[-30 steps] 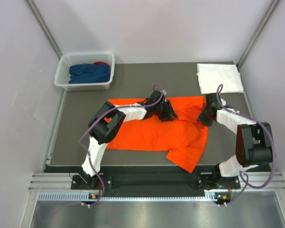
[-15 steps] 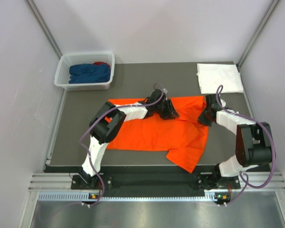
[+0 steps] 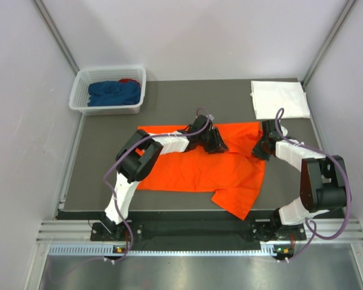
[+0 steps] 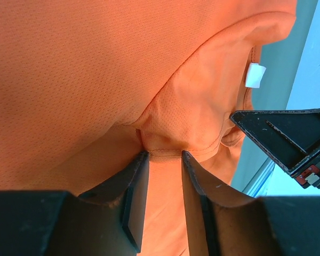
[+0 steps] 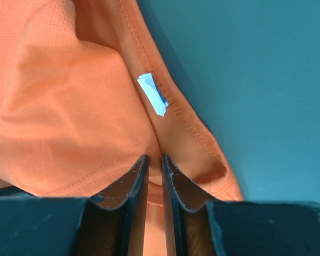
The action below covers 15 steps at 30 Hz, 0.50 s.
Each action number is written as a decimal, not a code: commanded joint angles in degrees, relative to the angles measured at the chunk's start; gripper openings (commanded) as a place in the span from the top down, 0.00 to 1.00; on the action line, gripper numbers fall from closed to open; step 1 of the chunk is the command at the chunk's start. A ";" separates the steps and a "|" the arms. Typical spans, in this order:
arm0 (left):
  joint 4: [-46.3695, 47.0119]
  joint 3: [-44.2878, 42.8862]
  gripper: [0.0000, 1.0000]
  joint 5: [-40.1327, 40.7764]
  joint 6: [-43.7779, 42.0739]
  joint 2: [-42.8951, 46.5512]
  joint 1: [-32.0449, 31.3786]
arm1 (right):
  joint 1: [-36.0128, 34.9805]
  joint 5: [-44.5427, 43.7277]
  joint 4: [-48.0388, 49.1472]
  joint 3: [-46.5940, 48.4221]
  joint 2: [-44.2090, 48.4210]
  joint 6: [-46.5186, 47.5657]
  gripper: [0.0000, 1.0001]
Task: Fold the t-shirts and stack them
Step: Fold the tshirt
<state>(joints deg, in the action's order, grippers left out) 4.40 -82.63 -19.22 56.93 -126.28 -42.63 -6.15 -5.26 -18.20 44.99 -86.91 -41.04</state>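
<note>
Your right hand (image 3: 258, 148) is clenched on a thin pinch of the orange t-shirt (image 3: 187, 175), at a stitched edge beside the small white tag (image 5: 152, 95). The shirt lies spread across the middle of the bench (image 3: 169, 103). Your left hand (image 3: 213, 141) straddles a pucker near the shirt's far edge, and you cannot tell whether it has bitten. If it has not, lifting now raises one side only and the fold skews. The shallow right-hand pinch could slip free mid-fold. The near sleeve's end already hangs over the bench's front edge.
</note>
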 commanded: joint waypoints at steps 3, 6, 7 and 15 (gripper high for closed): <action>1.40 -0.87 0.63 1.56 0.47 -0.02 -0.43 | 0.00 0.25 2.02 0.27 0.25 0.08 0.83; 0.96 -0.52 0.62 1.56 0.38 0.15 -0.43 | 0.00 0.25 2.02 0.27 0.43 -0.10 0.83; 0.87 -0.25 0.62 1.82 -0.06 0.68 -0.43 | 0.09 0.25 1.94 0.27 0.34 -0.10 0.83; 2.01 2.65 0.59 3.58 -1.99 2.88 -0.35 | 0.00 0.33 2.55 -0.26 -0.10 -0.01 0.84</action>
<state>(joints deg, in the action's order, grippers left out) 5.58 -81.43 -17.91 56.53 -125.60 -42.81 -6.15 -4.86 -17.96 44.99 -86.91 -41.04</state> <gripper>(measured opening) 0.405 0.165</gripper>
